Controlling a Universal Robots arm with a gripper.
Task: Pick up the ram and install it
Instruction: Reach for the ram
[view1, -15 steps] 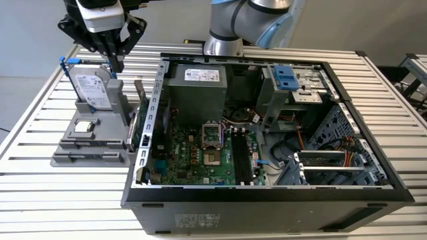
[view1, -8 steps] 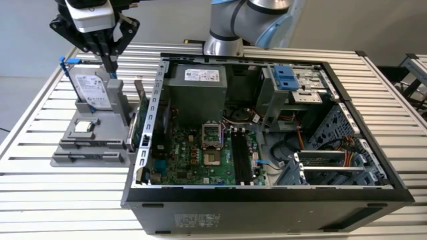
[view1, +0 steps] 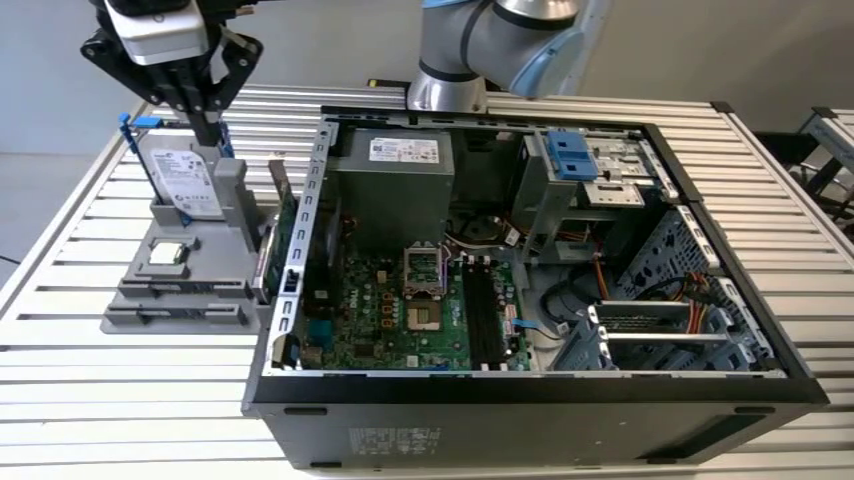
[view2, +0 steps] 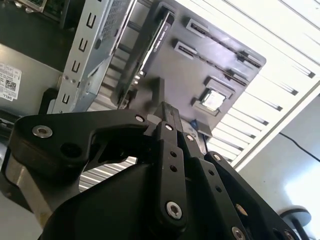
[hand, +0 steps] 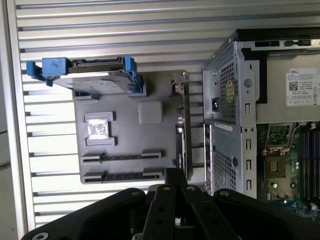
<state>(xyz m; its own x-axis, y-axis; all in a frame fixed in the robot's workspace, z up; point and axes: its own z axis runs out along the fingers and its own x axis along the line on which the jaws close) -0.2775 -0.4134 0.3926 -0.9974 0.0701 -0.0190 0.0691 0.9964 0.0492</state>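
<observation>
Ram (view1: 278, 232) stands on edge in the two long slots at the grey holder's (view1: 180, 297) front, its long axis pointing toward the computer case (view1: 534, 386), below the gripper and nearer the exterior view's camera, whose fingers are pinched together on nothing.

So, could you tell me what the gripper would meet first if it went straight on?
Probably the expansion card, standing on edge at the side of the grey holder just beyond the gripper, though depth is unclear.
</observation>
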